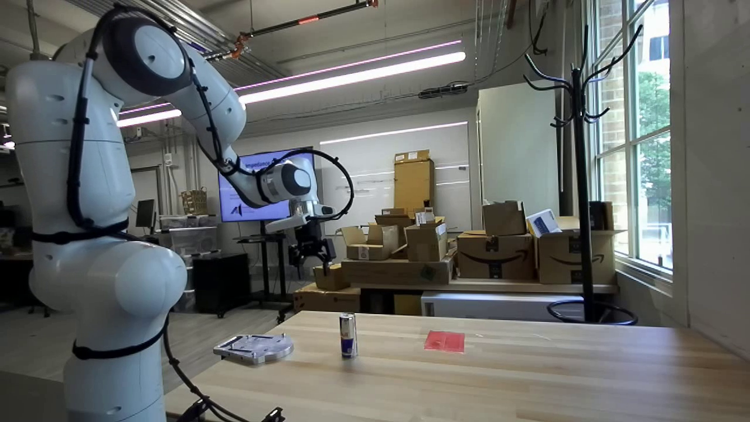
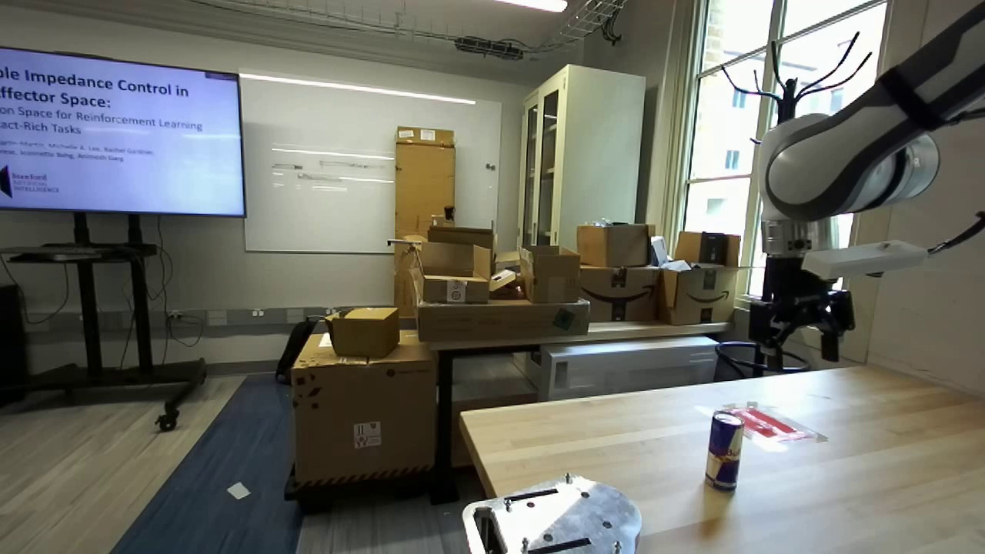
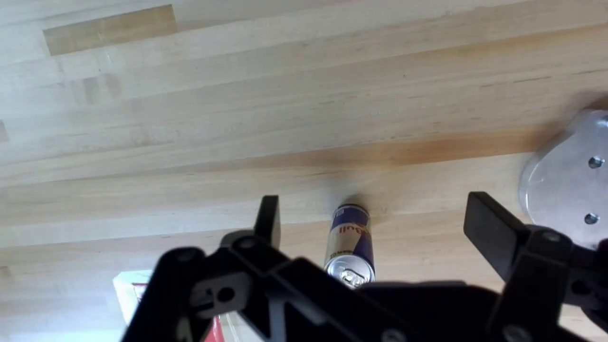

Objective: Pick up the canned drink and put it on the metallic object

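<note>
The canned drink is a slim blue and silver can standing upright on the wooden table, seen in both exterior views [image 1: 348, 336] [image 2: 724, 452]. In the wrist view the can [image 3: 350, 237] appears between the fingers, nearer the left one, with part of its top edge hidden by the gripper. The metallic object is a flat silvery plate [image 1: 255, 347] [image 2: 558, 512] at the table's edge; its rounded end shows at the right of the wrist view [image 3: 570, 180]. My gripper [image 1: 313, 269] [image 2: 800, 350] [image 3: 377, 222] is open, empty and well above the table, apart from the can.
A flat red item [image 1: 445, 341] [image 2: 769, 424] in clear plastic lies on the table [image 1: 527, 381] beyond the can from the plate. Cardboard boxes [image 1: 428, 241] stand on a bench behind the table. A black coat rack [image 1: 582, 193] stands near the window.
</note>
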### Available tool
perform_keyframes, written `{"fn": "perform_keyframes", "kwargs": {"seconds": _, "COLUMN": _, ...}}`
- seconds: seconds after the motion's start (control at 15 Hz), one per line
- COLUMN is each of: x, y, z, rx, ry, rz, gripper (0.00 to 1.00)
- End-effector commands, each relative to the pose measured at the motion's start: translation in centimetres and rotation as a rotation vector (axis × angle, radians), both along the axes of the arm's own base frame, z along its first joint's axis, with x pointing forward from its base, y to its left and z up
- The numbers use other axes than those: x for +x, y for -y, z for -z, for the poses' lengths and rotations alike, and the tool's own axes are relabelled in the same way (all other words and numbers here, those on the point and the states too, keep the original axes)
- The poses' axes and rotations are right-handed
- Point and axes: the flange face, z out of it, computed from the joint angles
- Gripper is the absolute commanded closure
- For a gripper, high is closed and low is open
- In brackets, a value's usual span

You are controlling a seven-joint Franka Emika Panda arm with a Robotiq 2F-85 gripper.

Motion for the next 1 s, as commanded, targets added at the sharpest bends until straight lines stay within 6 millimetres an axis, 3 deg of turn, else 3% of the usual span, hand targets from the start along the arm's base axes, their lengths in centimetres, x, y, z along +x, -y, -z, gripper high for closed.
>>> {"fn": "perform_keyframes", "kwargs": {"seconds": 0.0, "x": 4.3, "y": 0.5, "z": 1.3, "rx": -0.012, "ry": 0.007, "rz": -0.013, "gripper": 0.0}}
{"fn": "perform_keyframes", "kwargs": {"seconds": 0.47, "x": 10.7, "y": 3.0, "z": 6.3, "rx": 0.004, "ry": 0.011, "rz": -0.032, "gripper": 0.0}}
{"fn": "perform_keyframes", "kwargs": {"seconds": 0.93, "x": 13.9, "y": 4.0, "z": 11.4, "rx": 0.046, "ry": 0.012, "rz": -0.108, "gripper": 0.0}}
